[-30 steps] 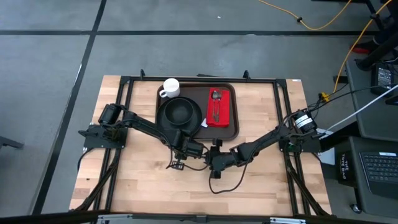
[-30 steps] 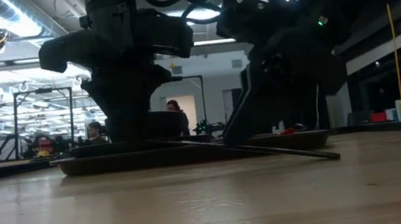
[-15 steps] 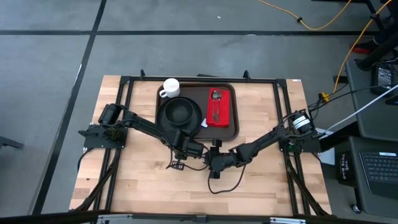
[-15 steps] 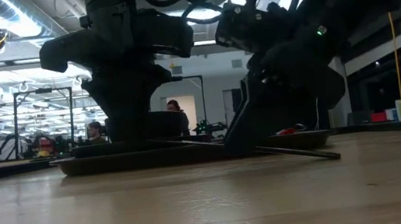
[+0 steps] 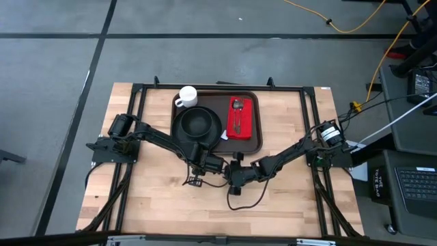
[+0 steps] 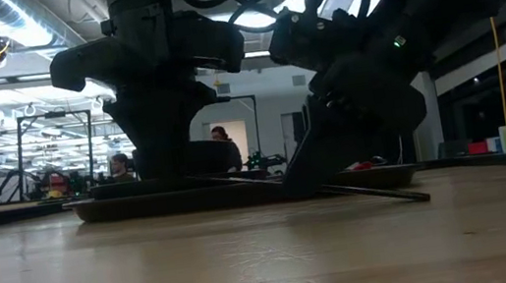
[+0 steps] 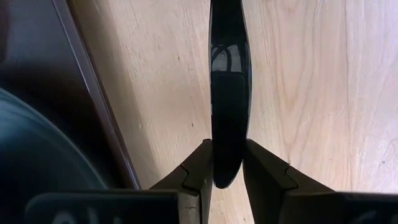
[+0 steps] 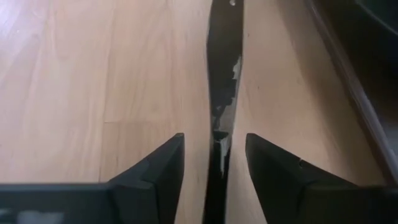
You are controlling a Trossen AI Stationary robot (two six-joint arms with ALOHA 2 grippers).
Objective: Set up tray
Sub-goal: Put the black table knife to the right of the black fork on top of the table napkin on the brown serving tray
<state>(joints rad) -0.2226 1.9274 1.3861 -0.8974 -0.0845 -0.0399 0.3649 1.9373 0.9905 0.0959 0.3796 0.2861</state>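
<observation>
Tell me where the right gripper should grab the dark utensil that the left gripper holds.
Grip the free length of the dark utensil, away from the rounded end pinched by the left gripper. It runs flat between the right gripper's open fingers, with its narrow edges toward the pads, so closing straight on those edges from its free end looks best.

Both grippers crowd the strip of table just beside the tray's near rim: the left gripper clamps a dark utensil, the right gripper straddles its other end with fingers apart. On the tray, plate, mug and napkin fill most of the floor. Table well away from the tray on either side lies open.
</observation>
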